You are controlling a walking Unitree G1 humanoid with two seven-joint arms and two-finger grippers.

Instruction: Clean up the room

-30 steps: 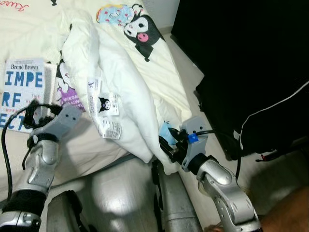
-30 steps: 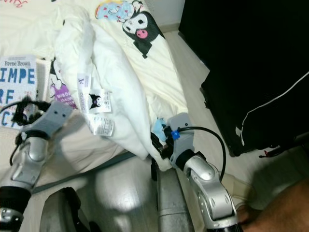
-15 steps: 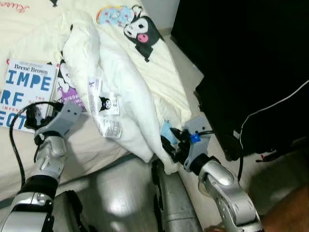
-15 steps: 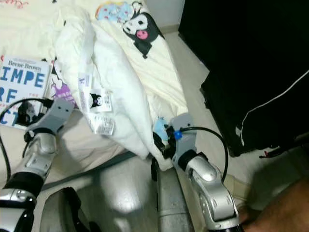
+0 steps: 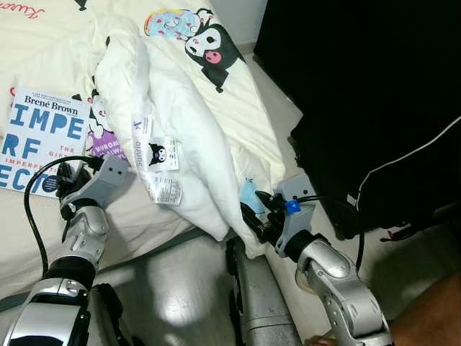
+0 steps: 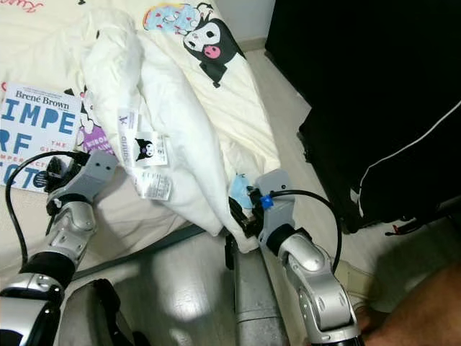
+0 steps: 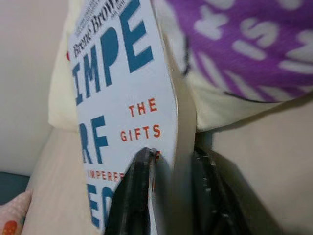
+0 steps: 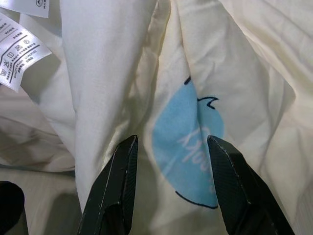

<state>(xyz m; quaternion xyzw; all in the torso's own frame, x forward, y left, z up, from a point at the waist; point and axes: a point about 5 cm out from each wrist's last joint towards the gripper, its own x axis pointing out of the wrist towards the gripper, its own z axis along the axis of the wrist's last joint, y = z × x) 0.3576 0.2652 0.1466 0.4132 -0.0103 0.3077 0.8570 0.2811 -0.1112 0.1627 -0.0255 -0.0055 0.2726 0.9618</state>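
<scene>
Bed w/ cream character-print quilt (image 5: 238, 108). Quilt's white underside, care tags (image 5: 160, 167) hanging off it, is folded over on top. Book (image 5: 39, 137), white cover w/ blue letters, flat on sheet at robot's left, beside a purple print.

Left gripper (image 7: 168, 193) at book's near edge: one finger over the cover, other under, clamped on the book's edge.

Right gripper (image 8: 168, 188) at bed's corner, fingers spread wide, nothing between them; pale blue print (image 8: 188, 147) on the quilt just ahead, white fold beside it.

Black bag (image 5: 374, 173) on floor, robot's right.
</scene>
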